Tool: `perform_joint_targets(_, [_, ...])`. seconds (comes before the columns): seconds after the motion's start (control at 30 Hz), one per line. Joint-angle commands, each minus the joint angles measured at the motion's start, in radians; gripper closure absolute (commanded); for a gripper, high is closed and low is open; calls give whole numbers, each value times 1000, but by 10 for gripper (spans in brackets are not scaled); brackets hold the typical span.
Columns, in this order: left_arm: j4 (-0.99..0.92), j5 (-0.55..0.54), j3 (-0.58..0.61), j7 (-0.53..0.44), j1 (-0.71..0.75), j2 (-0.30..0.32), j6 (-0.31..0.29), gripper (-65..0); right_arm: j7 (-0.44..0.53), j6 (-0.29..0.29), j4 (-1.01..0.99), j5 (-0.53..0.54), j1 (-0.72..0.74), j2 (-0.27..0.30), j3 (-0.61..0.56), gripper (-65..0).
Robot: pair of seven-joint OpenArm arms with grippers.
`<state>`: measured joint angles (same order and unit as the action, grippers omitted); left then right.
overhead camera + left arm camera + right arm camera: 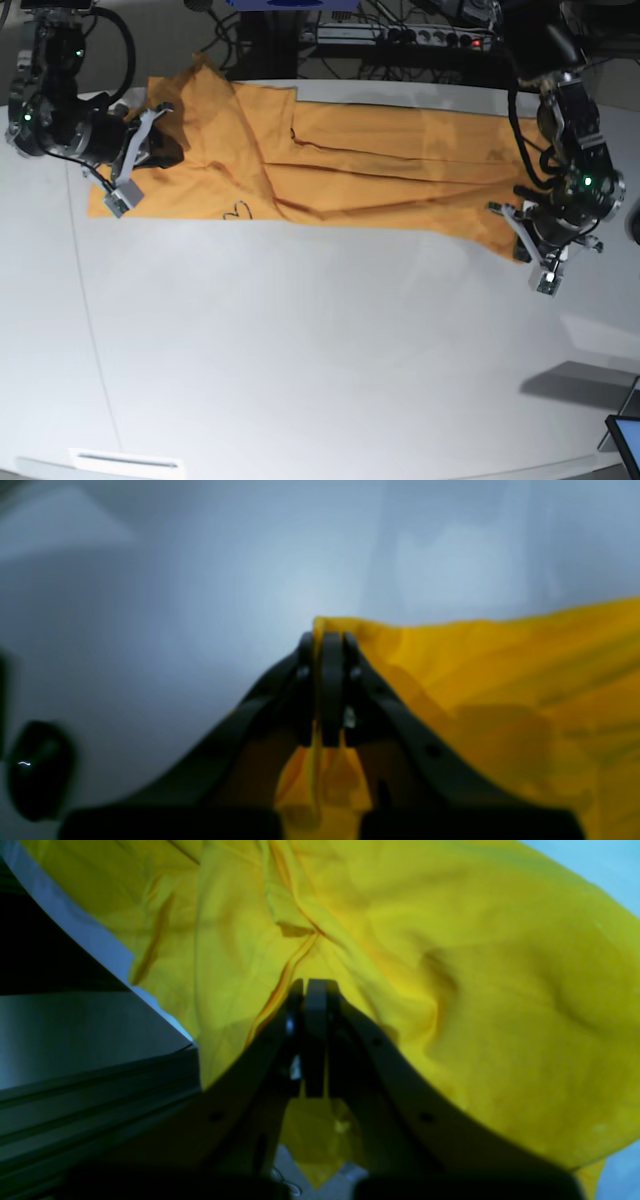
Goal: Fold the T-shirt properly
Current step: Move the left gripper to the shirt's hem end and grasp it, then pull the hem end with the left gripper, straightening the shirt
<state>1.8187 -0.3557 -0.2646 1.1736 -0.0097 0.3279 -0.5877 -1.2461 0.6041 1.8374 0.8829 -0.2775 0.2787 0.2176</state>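
- Orange-yellow T-shirt [330,160] lies stretched across the white worktop [300,350].
- Left pincer [330,640] clamped on its corner.
- Right pincer [312,987] pinches the other end.

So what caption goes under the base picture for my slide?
Both grippers, left and right, pinch opposite ends of the orange T-shirt on the white table.

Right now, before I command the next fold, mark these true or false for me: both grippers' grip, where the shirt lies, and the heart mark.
1. The left gripper is shut on the T-shirt. True.
2. The right gripper is open. False: its jaws are closed on cloth.
3. The shirt lies across the far part of the table. True.
4. The heart mark sits near the left gripper. False: it lies nearer the right gripper.
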Motion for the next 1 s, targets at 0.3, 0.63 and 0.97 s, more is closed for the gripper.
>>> perform_joint_targets(0.3, [92,-4,-6,-16,133,93,-2,0,18,6,20,19,8,12,4,0])
perform_joint_targets(0.63, [174,-3,-14,-17,277,175,-105,0,18,6,20,19,8,11,6,0])
perform_joint_targets(0.97, [175,-3,-100,-17,373,215,-108,0,18,6,15,19,8,11,6,0])
